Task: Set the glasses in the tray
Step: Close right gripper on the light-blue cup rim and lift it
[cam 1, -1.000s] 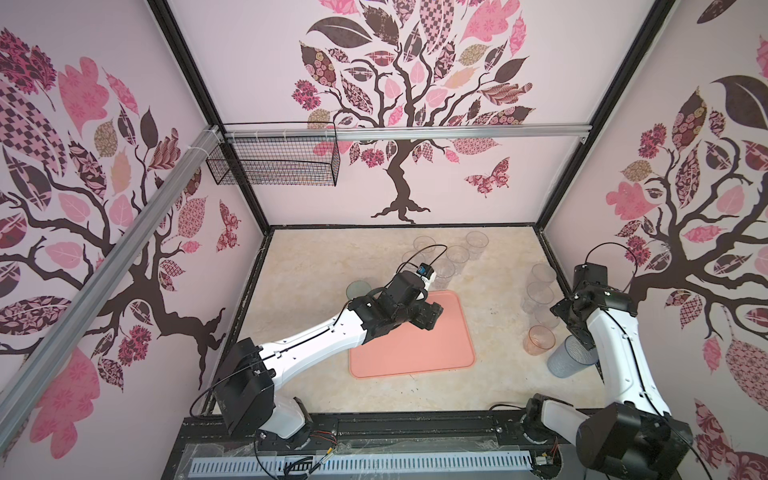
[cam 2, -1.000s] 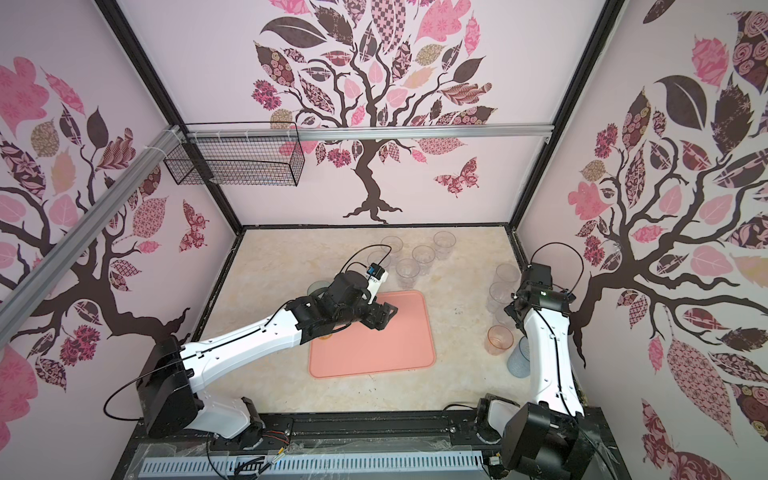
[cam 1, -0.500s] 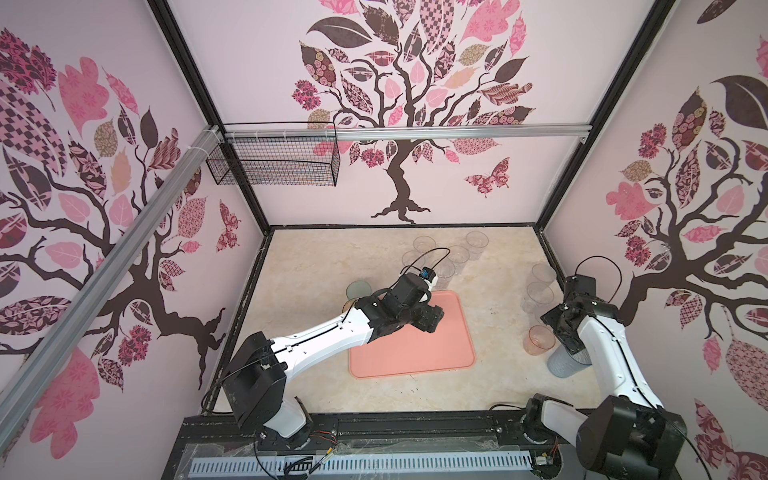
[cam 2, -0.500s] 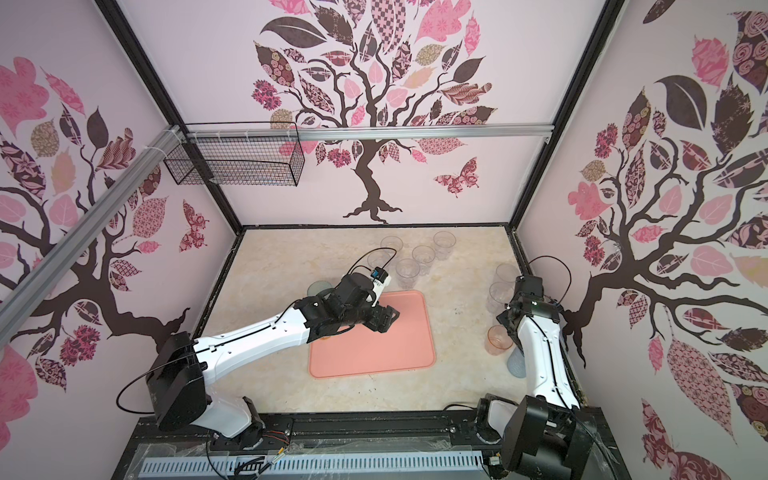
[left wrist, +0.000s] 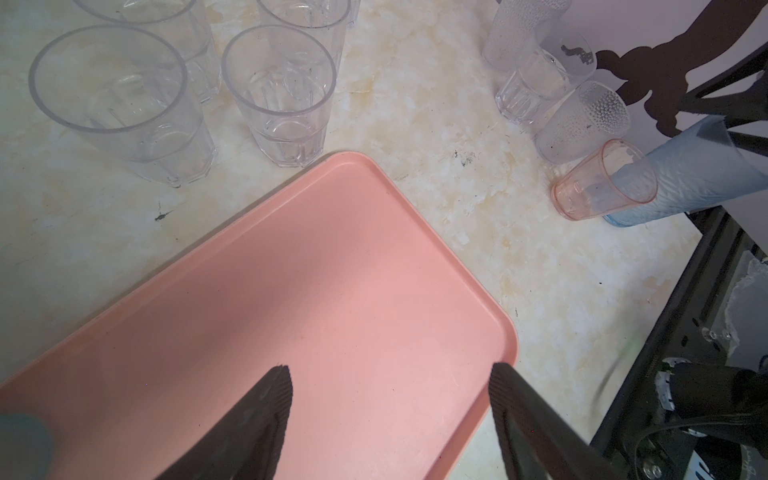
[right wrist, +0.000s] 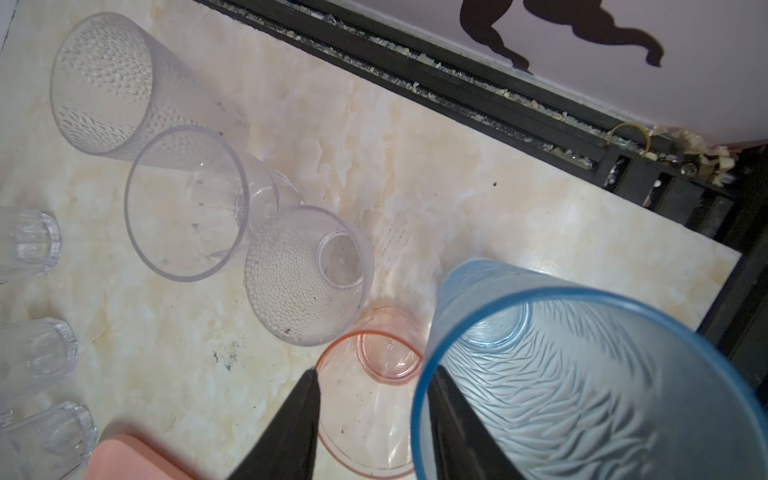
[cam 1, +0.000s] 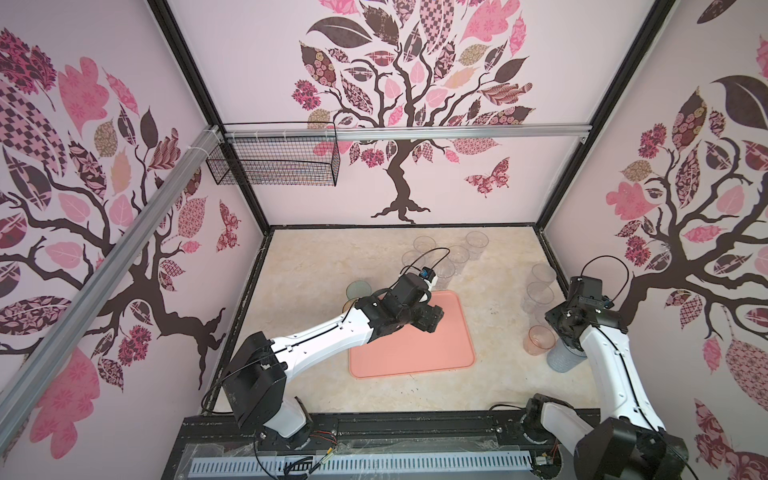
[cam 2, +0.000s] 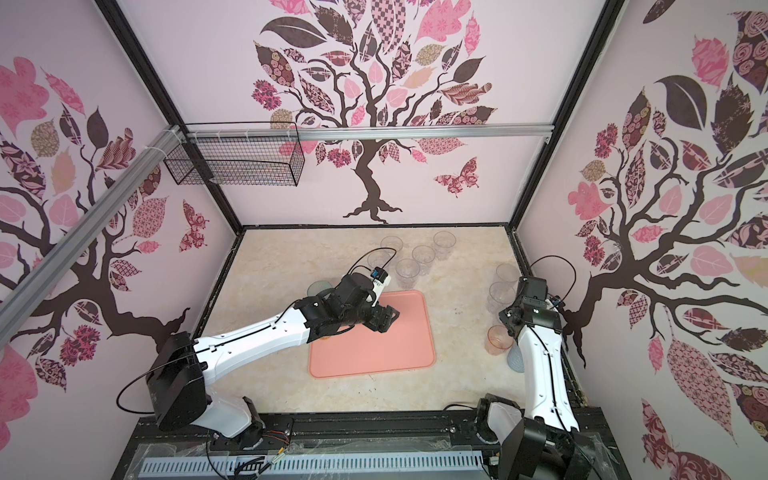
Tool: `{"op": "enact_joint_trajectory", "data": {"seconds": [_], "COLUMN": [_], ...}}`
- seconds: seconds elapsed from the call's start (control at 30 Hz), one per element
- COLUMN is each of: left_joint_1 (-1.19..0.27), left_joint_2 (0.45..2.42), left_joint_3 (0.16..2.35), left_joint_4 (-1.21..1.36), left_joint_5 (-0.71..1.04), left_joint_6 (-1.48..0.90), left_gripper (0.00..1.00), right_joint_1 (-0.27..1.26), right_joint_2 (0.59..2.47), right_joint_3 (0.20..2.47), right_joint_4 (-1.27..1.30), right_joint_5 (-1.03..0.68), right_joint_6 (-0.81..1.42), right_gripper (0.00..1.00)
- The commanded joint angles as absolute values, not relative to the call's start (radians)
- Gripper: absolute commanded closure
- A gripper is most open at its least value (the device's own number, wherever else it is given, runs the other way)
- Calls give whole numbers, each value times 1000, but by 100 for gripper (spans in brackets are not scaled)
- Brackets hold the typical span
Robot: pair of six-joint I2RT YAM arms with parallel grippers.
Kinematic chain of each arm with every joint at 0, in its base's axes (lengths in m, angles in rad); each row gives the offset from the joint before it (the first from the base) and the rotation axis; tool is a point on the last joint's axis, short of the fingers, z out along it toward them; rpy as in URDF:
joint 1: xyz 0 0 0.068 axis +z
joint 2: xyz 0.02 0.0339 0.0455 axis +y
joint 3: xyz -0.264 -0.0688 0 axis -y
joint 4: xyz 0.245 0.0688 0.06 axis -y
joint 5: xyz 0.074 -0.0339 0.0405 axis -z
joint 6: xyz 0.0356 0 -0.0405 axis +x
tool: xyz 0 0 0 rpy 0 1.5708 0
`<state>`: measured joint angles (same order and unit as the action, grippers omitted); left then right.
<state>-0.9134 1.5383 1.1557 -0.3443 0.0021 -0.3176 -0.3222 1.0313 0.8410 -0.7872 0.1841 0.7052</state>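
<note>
Your right gripper (right wrist: 372, 372) straddles the rim of the blue glass (clamped or not, I cannot tell). Your left gripper (left wrist: 390, 368) hangs apart over the tray (left wrist: 332, 249).

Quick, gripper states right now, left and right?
Left gripper: open, empty, above the pink tray.
Right gripper: jaws straddle the rim of the tall blue glass; whether they grip it cannot be told.

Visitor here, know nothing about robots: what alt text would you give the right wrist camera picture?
The right gripper has its dark fingers on either side of the rim of a tall blue glass, beside a small pinkish-orange glass. Clear glasses stand beyond on the marbled table; a pink tray corner shows.
</note>
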Motion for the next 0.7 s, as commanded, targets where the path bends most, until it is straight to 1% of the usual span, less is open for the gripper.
{"op": "enact_joint_trajectory", "data": {"seconds": [0.0,0.17,0.37,0.47,0.67], "left_joint_1": [-917,-918,-920,-920,-919], "left_joint_2": [1549,1545,1544,1548,1545], "left_joint_3": [1131,1126,1123,1123,1128], "left_joint_4": [-330,-329,-321,-322,-325], "left_joint_5": [-13,-22,-13,-11,-15], "left_joint_6": [-318,-317,-322,-325,-322], "left_gripper": [21,21,21,21,21], "right_joint_1": [-325,-324,-325,-325,-324], "right_joint_2": [1021,1026,1027,1014,997], "right_joint_3": [857,827,796,814,887], "right_joint_4": [-789,-775,-759,-769,-822], "right_joint_5": [182,189,200,203,203], "right_joint_6": [698,693,679,669,644], "right_gripper": [62,73,81,86,91]}}
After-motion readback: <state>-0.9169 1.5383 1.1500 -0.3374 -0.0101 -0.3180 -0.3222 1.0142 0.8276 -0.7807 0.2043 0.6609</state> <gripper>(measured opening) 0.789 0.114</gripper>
